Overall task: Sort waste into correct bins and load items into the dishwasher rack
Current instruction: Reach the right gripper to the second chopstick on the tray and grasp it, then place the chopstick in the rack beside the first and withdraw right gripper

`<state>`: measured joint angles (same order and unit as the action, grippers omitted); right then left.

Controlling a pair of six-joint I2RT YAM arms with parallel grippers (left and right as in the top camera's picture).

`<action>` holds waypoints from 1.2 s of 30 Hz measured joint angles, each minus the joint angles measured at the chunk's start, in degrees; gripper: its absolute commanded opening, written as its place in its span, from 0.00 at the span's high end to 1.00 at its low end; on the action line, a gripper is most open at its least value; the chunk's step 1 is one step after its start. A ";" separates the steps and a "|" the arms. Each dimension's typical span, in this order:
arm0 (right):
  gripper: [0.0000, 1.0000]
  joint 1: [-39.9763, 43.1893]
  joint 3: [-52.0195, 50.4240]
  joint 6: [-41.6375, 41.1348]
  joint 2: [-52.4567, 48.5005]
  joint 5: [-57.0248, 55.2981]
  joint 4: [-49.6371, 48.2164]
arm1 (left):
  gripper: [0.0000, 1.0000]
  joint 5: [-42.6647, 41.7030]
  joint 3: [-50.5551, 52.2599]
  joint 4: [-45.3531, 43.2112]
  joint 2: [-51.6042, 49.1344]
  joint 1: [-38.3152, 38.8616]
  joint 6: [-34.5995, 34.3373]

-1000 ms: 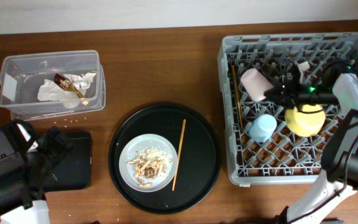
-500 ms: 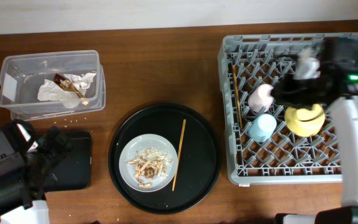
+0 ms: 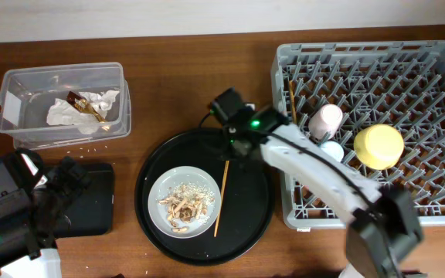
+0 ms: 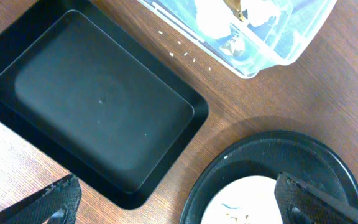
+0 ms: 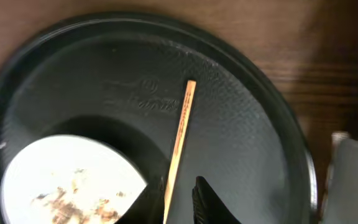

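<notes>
Overhead view: the right end effector [image 5: 176, 202] is held low over the round black tray [image 3: 253, 177], jaws slightly parted above the loose chopstick [image 5: 180, 137], presumably lined up to lift it to the dishwasher rack [image 3: 439, 54]. The left end effector [image 4: 179, 196] is spread wide above the bare shallow black tray [image 4: 98, 106]. Napkins [image 3: 72, 112] are logged in the clear tub [image 3: 22, 77], food scraps [image 3: 184, 205] on the grey plate [image 3: 161, 185]; pink cup [image 3: 327, 120], blue cup [image 3: 331, 149], yellow bowl [image 3: 378, 147] and second chopstick [image 3: 292, 116] in the rack.

The right hand [image 3: 236, 144] hangs over the round black tray [image 3: 253, 197], at the top end of a wooden chopstick [image 3: 222, 193] lying beside the grey plate [image 3: 178, 177] of food scraps [image 3: 184, 205]. In the dishwasher rack [image 3: 439, 54] (the arm crosses its left wall) sit the pink cup [image 3: 327, 120], the yellow bowl [image 3: 378, 146] and a second chopstick [image 3: 291, 96].
</notes>
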<state>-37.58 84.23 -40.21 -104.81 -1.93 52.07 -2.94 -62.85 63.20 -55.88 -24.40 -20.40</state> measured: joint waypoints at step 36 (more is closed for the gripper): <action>0.96 -3.76 -2.93 -6.93 -13.64 1.51 -6.99 | 0.01 0.00 0.00 0.02 0.00 0.00 0.00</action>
<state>-41.34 81.30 -47.13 -118.45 -0.43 45.08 -2.94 -62.85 63.22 -55.88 -24.40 -20.40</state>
